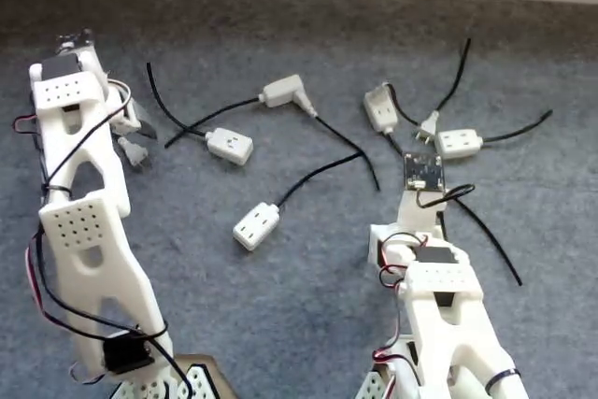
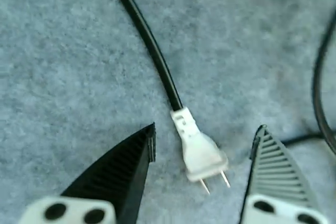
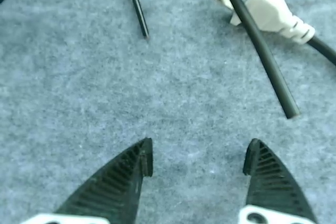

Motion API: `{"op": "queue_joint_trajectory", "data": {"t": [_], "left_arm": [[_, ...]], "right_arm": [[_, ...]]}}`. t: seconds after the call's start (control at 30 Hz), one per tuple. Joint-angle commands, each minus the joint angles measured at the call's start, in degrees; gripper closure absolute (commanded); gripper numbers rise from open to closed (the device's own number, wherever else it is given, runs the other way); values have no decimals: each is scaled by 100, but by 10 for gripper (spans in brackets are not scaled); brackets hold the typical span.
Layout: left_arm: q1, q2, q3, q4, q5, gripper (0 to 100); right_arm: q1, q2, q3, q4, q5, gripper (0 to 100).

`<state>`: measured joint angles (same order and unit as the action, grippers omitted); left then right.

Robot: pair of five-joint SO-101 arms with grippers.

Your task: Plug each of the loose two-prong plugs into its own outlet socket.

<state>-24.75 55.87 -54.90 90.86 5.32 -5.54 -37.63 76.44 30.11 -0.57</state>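
I am holding my left pincer wide open, and it is gripping nothing. A white plug is lying flat on the grey carpet, right between my two fingers, touching neither. Its prongs are pointing back at me and its black cord is running away from me. So I think my fingers are lining up to squeeze its two sides. My right pincer is also gaping open and empty, with the other plug lying ahead of it. The nearest socket is sitting well apart, toward the middle.
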Motion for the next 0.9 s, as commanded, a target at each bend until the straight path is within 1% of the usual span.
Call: {"op": "queue_joint_trajectory", "data": {"t": [0.0,0.07,0.17,0.23,0.3,0.37,0.5,0.6,0.73,0.87], "left_arm": [[-48,514,-989,360,123,707],[-4,822,-1385,651,123,732],[75,1103,-1842,976,123,841],[119,1156,-1930,1002,123,923],[163,1156,-1930,1011,97,978],[259,1147,-1938,1029,44,989],[444,971,-1921,1046,-457,993],[611,523,-1552,1046,-818,993],[901,-435,-549,1046,-1143,993],[1305,-1648,804,1046,-1160,993]], "right_arm": [[-48,-57,4,-110,62,724],[-48,-57,-4,-110,62,724],[-48,-57,-4,-110,62,724],[-48,-57,-4,-110,62,724],[-48,-57,-4,-110,62,724],[-48,-57,-4,-110,62,724],[-48,-57,-4,-110,62,724],[-48,-57,-4,-110,62,724],[-48,-57,-13,-110,62,724],[-48,-48,-22,-110,62,724]]}}
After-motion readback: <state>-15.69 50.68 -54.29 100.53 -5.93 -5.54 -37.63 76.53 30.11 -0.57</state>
